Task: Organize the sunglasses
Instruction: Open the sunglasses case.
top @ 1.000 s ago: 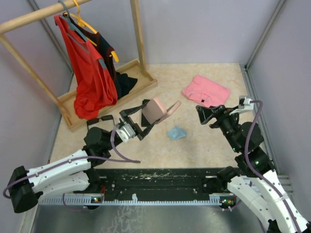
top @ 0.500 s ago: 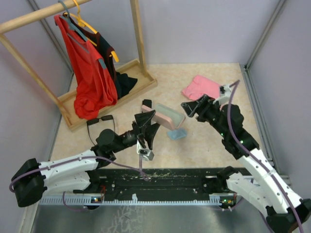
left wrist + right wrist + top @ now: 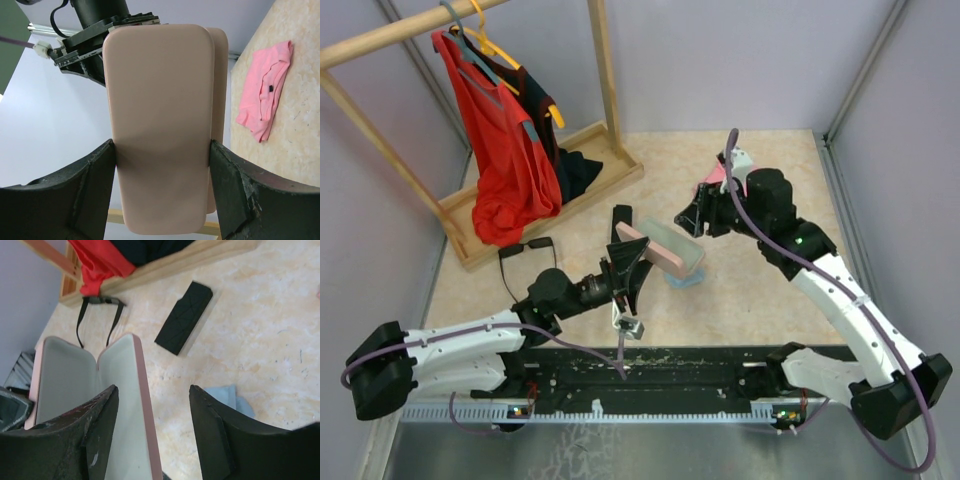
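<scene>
A black pair of sunglasses (image 3: 526, 248) lies unfolded on the table by the rack base, also visible in the right wrist view (image 3: 100, 314). My left gripper (image 3: 626, 262) is shut on a pink oblong case (image 3: 665, 250), whose pink shell (image 3: 160, 125) fills the span between the fingers (image 3: 162, 192). The case is open and shows a pale green lining (image 3: 75, 385). My right gripper (image 3: 696, 221) is at the case's far end. It stands open (image 3: 152, 400), with the lid's rim just ahead of its fingers and a gap on the right side.
A black oblong case (image 3: 183, 317) lies closed on the table beyond the pink one. A blue cloth (image 3: 682, 277) sits under the held case. A pink garment (image 3: 265, 90) lies at the back right. A wooden clothes rack (image 3: 550, 190) with a red garment (image 3: 505, 150) stands at the back left.
My right arm has swung left to the pink case and its jaws have narrowed. My left arm has turned the case and laid it open towards the right.
</scene>
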Controlling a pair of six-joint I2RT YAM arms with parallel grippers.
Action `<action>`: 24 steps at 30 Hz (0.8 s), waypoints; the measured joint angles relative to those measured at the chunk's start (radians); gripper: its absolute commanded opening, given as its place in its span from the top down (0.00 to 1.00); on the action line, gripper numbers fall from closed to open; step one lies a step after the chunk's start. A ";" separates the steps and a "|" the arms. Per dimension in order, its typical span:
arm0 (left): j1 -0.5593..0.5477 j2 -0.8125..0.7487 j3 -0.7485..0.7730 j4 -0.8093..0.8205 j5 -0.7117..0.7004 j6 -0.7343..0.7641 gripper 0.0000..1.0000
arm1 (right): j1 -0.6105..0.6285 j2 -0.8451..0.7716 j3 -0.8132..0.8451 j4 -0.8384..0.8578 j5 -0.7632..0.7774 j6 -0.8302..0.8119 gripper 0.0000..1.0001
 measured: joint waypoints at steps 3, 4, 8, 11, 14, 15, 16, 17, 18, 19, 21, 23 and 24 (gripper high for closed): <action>-0.003 0.000 0.000 -0.010 -0.014 0.011 1.00 | 0.000 0.027 0.015 -0.051 -0.043 -0.050 0.49; -0.004 0.000 0.000 -0.015 -0.018 0.014 1.00 | 0.000 0.034 0.016 -0.068 -0.054 -0.067 0.50; -0.007 0.000 0.000 -0.037 -0.026 0.022 1.00 | -0.001 0.051 0.016 -0.116 -0.077 -0.123 0.54; -0.010 0.000 0.000 -0.047 -0.029 0.025 1.00 | -0.001 0.058 0.017 -0.134 -0.092 -0.165 0.55; -0.011 0.000 0.000 -0.051 -0.031 0.026 1.00 | -0.001 0.070 0.018 -0.146 -0.103 -0.204 0.55; -0.011 0.000 0.000 -0.052 -0.032 0.026 1.00 | -0.001 0.073 0.018 -0.149 -0.108 -0.214 0.55; -0.011 0.000 0.000 -0.052 -0.032 0.026 1.00 | -0.001 0.076 0.018 -0.151 -0.113 -0.224 0.56; -0.011 0.000 0.000 -0.052 -0.033 0.026 1.00 | -0.001 0.079 0.018 -0.152 -0.118 -0.232 0.56; -0.011 0.000 0.000 -0.052 -0.033 0.026 1.00 | -0.001 0.081 0.018 -0.154 -0.123 -0.241 0.56; -0.011 0.000 0.000 -0.052 -0.034 0.026 1.00 | -0.001 0.083 0.018 -0.156 -0.130 -0.249 0.57; -0.011 0.000 0.000 -0.052 -0.034 0.026 1.00 | -0.001 0.086 0.018 -0.163 -0.143 -0.261 0.60; -0.011 0.000 0.000 -0.052 -0.034 0.026 1.00 | -0.001 0.086 0.018 -0.166 -0.152 -0.269 0.64; -0.011 0.000 0.000 -0.052 -0.034 0.025 1.00 | -0.001 0.087 0.018 -0.167 -0.159 -0.273 0.65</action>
